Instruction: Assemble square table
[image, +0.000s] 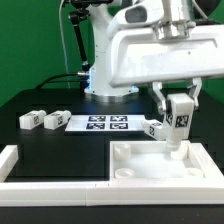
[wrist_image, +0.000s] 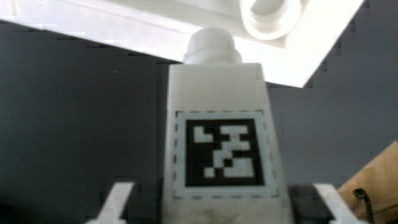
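Exterior view: the gripper (image: 179, 111) is clamped on a white tagged leg block (image: 179, 128), holding it upright over the far corner of the square tabletop slab (image: 140, 168) at the exterior view's right; whether they touch cannot be told. A loose leg block (image: 30, 119) and a second loose leg block (image: 57, 120) lie beside the marker board (image: 105, 124). In the wrist view the held leg block (wrist_image: 222, 110) points its narrow end toward the slab's round corner socket (wrist_image: 270, 12).

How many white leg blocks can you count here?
4: two leg blocks lie at the exterior view's left, one between the marker board and the gripper, one upright in that gripper over the slab. More may be hidden.
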